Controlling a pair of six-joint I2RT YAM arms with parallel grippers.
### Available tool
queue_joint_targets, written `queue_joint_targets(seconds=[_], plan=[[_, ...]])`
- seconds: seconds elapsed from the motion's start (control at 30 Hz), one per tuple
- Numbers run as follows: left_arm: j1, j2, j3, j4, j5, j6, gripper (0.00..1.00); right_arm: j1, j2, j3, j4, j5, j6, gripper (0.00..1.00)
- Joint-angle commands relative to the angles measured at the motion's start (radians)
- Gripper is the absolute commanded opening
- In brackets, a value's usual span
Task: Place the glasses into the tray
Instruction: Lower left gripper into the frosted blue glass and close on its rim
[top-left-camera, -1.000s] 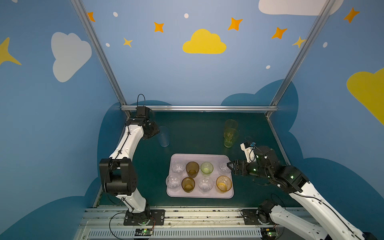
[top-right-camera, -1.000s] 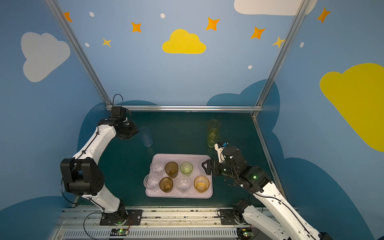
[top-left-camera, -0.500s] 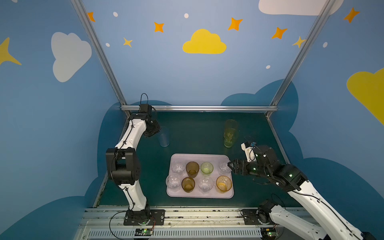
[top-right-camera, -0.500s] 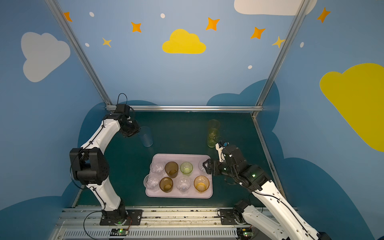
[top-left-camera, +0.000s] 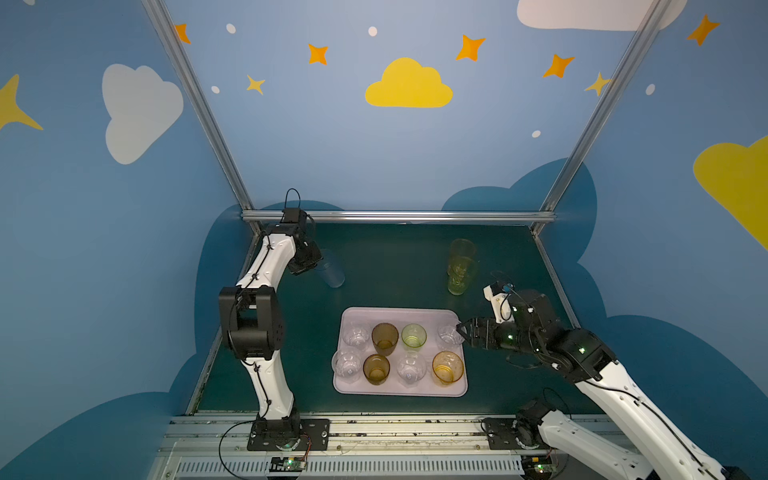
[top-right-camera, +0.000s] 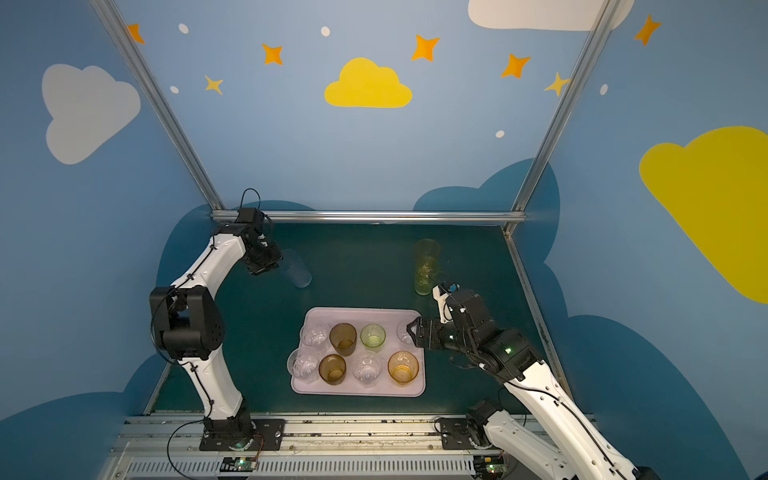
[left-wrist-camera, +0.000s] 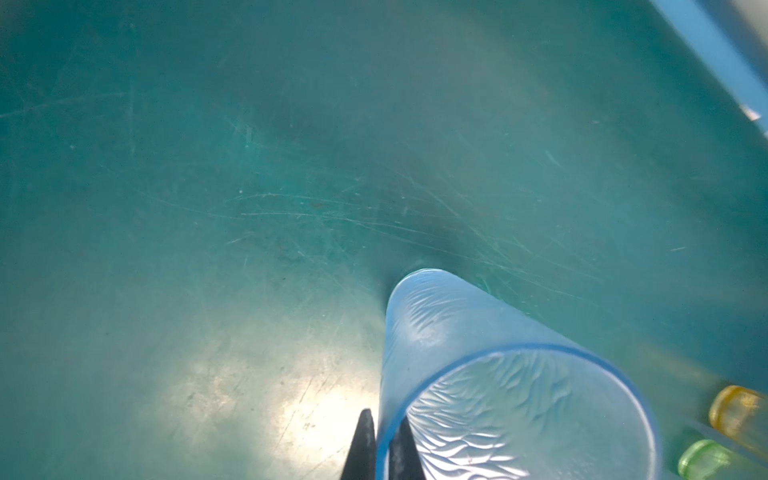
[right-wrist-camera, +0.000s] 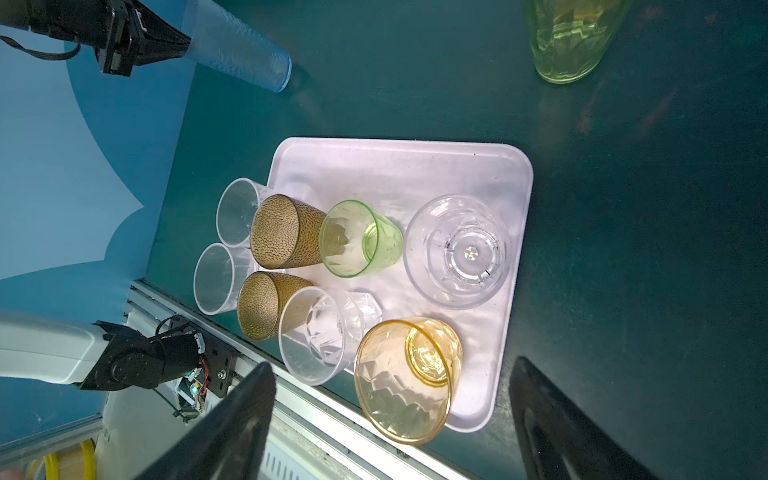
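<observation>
A tall pale blue glass (top-left-camera: 331, 270) (top-right-camera: 296, 271) (left-wrist-camera: 478, 353) (right-wrist-camera: 239, 48) is held tilted over the green mat at the back left. My left gripper (top-left-camera: 316, 262) (top-right-camera: 279, 261) (left-wrist-camera: 384, 419) is shut on its rim, one finger (left-wrist-camera: 365, 440) outside the wall and one inside. The lilac tray (top-left-camera: 399, 311) (top-right-camera: 361, 311) (right-wrist-camera: 395, 166) holds several glasses: clear ones, two brown-amber, a green one (top-left-camera: 413, 336) and an orange one (top-left-camera: 447, 366). My right gripper (top-left-camera: 460, 330) (top-right-camera: 410, 328) (right-wrist-camera: 390, 365) hangs open at the tray's right edge, beside a clear glass (top-left-camera: 449, 334) (right-wrist-camera: 457, 251).
A tall yellow-green glass (top-left-camera: 459, 276) (top-right-camera: 424, 276) (right-wrist-camera: 569, 37) stands at the back right with an orange-tinted tall glass (top-left-camera: 462, 249) just behind it. An aluminium rail (top-left-camera: 395, 216) bounds the back of the mat. Blue walls close in on both sides.
The left gripper's jaws have closed onto the blue glass's rim, and the left arm's elbow has swung right. The right arm has hardly moved.
</observation>
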Motion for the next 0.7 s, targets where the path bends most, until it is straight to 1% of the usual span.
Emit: queue_joint_targets(seconds=[0.0, 0.27, 0.47, 0.67], plan=[[0.001, 0.001, 0.041, -0.045, 0.004, 0.033, 0.04, -0.007, -0.009, 0.012, -0.008, -0.030, 0.001, 0.87], [0.000, -0.080, 0.024, -0.065, 0.012, 0.081, 0.04, -0.014, -0.051, 0.004, 0.011, -0.060, 0.021, 0.87], [-0.005, -0.163, -0.035, -0.045, 0.053, 0.093, 0.04, -0.018, -0.080, 0.000, 0.008, -0.091, 0.039, 0.87], [-0.041, -0.242, -0.092, -0.043, 0.065, 0.098, 0.04, -0.020, -0.102, 0.007, 0.000, -0.108, 0.059, 0.87]])
